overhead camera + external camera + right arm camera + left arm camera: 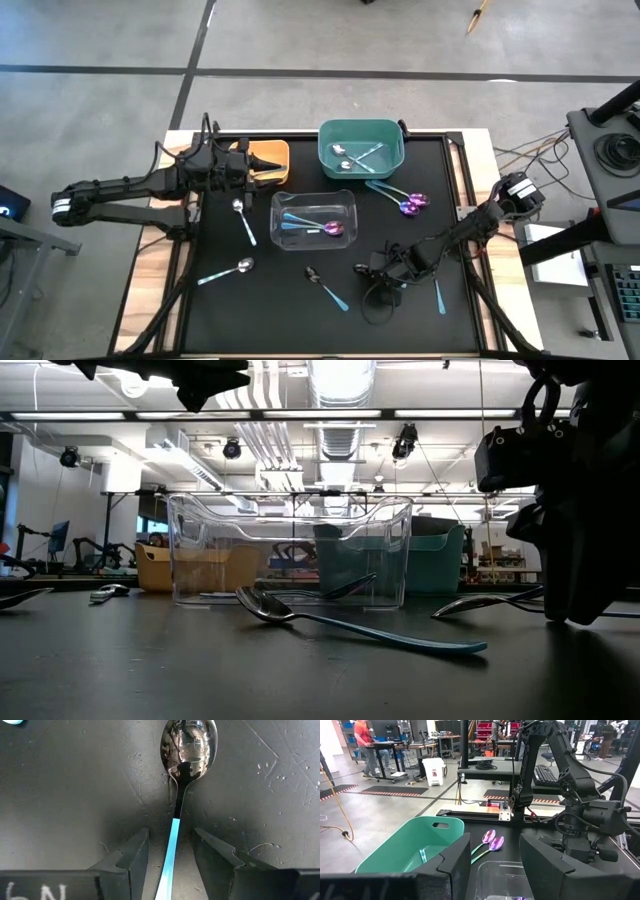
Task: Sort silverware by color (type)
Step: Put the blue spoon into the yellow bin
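Right gripper (171, 862) sits low on the mat (270, 300), fingers (131, 857) parted either side of a dark spoon's (182, 775) blue handle – not yet touching it; left gripper (492, 870) hangs open above the orange bin – nothing in it

teal bin (361, 147), clear bin (314, 220), orange bin (270, 161)

Spoon (188, 745) bowl: dark mirror-glossy metal, handle smooth blue. Mat (65, 795): matt black, scuffed. Middle bin (313, 203): clear glossy plastic.
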